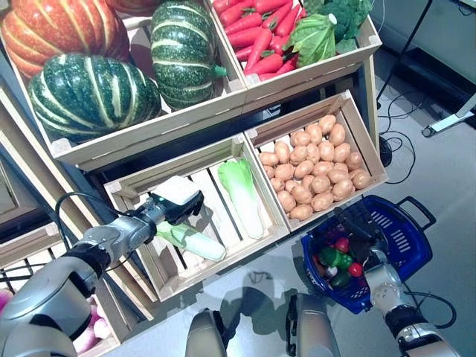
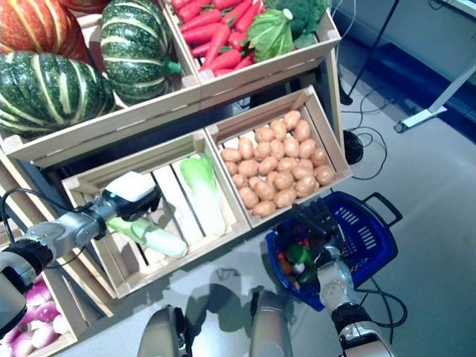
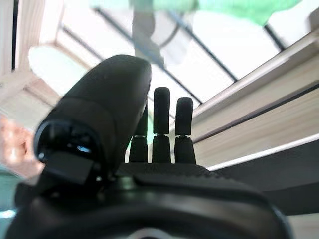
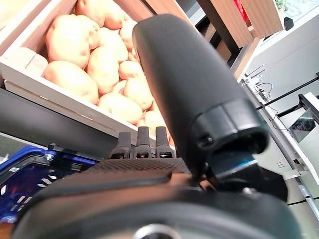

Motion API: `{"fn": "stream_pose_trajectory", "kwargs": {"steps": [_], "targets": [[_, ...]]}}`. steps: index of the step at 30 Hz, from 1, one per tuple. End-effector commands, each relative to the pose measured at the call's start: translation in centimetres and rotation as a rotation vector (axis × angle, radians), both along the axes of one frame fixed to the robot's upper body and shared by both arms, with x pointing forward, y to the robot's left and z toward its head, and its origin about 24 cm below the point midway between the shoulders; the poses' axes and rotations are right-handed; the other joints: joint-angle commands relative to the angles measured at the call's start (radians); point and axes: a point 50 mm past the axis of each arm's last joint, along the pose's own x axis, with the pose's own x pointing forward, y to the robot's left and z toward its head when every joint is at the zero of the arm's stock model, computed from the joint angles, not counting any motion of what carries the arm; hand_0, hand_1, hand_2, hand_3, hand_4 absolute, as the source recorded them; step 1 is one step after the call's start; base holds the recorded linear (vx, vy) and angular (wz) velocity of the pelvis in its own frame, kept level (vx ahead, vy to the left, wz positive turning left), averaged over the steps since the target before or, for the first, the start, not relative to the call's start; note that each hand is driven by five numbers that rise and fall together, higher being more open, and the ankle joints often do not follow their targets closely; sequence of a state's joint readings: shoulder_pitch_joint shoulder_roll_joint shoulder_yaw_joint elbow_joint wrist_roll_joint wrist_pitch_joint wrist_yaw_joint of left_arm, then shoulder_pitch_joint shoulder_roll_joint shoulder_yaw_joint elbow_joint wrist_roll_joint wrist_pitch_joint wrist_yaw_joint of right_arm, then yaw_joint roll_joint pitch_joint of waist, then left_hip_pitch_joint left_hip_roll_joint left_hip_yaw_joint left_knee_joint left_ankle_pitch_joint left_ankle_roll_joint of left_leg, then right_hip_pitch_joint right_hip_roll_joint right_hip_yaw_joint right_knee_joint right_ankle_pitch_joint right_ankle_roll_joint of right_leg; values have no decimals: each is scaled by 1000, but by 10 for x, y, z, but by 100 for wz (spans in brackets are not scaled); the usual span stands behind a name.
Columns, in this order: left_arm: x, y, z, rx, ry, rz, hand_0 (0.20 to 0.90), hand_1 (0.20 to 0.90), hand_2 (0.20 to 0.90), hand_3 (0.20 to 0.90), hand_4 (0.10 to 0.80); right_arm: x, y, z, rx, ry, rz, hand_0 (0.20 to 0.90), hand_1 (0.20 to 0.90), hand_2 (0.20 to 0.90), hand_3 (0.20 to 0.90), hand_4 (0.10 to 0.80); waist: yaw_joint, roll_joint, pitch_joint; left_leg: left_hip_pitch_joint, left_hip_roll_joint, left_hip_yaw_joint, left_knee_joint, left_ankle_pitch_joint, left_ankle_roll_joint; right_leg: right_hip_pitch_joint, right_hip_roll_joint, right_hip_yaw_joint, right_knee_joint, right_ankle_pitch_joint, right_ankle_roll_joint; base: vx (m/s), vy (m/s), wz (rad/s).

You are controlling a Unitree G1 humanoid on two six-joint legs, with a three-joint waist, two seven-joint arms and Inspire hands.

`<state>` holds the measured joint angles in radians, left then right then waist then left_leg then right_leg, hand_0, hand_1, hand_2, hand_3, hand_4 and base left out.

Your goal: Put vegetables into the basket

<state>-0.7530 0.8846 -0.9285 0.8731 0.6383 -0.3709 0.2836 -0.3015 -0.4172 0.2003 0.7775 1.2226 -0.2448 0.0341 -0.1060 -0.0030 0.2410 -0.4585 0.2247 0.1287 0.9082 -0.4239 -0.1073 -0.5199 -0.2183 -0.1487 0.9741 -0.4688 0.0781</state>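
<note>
My left hand (image 1: 177,199) hovers nearly closed inside a wooden crate (image 1: 169,168), just above a small pale green cabbage (image 1: 195,239); its fingers (image 3: 162,124) are straight and hold nothing. A longer cabbage (image 1: 245,195) lies to its right in the same crate. Low on the right hangs a blue basket (image 1: 405,238) holding several small red and green vegetables (image 1: 336,259). My right hand (image 1: 361,234) is over the basket's middle. Its fingers (image 4: 142,144) are straight and hold nothing.
A crate of potatoes (image 1: 316,167) stands right of the cabbage crate, just above the basket. On the upper shelf are striped pumpkins (image 1: 89,93), carrots (image 1: 256,30) and leafy greens (image 1: 320,33). Pink radishes (image 1: 89,335) lie in a low crate at the far left.
</note>
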Motion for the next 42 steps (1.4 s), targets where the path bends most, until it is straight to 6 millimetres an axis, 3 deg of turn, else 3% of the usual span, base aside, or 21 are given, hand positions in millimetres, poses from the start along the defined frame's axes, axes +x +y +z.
{"fn": "stream_pose_trajectory", "kwargs": {"steps": [1,8,12,21,27,28,36,42], "targets": [[6,12,11,70,-7,75,900,900,900,900,800,11,-8,25,-40,-139,7,900,900,900,900,800,16,-1,-56,-7,-5,16,-140,113,52,37,-67,-1,-141,170,45,0,0,0],[6,8,5,65,34,86,900,900,900,900,800,15,-6,29,-40,-134,19,900,900,900,900,800,8,-7,-3,-60,-10,-2,-113,115,40,-12,-66,9,-116,171,46,-10,7,2],[9,3,13,67,7,57,900,900,900,900,800,16,-7,35,-55,-147,19,900,900,900,900,800,5,-8,26,-115,-8,-13,-80,118,33,-61,-66,18,-89,175,44,-49,30,6],[24,-11,43,51,-145,0,900,900,900,900,800,27,-11,59,-65,-226,-9,900,900,900,900,800,8,-16,95,-292,-10,-55,32,118,15,-228,-75,42,11,175,42,-113,-6,8],[31,-19,69,71,-326,-67,900,900,900,900,800,30,-15,67,-41,-273,-33,900,900,900,900,800,13,-22,132,-405,-11,-63,149,86,20,-339,-79,38,115,150,36,-126,-18,8],[31,-19,68,88,-329,-73,900,900,900,900,800,30,-17,67,-41,-276,-38,900,900,900,900,800,14,-22,134,-411,-8,-66,182,49,13,-344,-80,42,146,117,44,-43,-17,6],[30,-13,59,285,-343,-107,900,900,900,900,800,31,-30,81,-5,-365,-100,900,900,900,900,800,13,-26,165,-575,8,-94,353,9,13,-497,-90,59,318,69,35,-84,-5,4],[32,-4,54,375,-259,-48,900,900,900,900,800,37,-43,106,1,-471,-165,900,900,900,900,800,15,-23,180,-714,3,-112,483,-25,21,-643,-91,81,463,39,34,-80,-1,10]]}}
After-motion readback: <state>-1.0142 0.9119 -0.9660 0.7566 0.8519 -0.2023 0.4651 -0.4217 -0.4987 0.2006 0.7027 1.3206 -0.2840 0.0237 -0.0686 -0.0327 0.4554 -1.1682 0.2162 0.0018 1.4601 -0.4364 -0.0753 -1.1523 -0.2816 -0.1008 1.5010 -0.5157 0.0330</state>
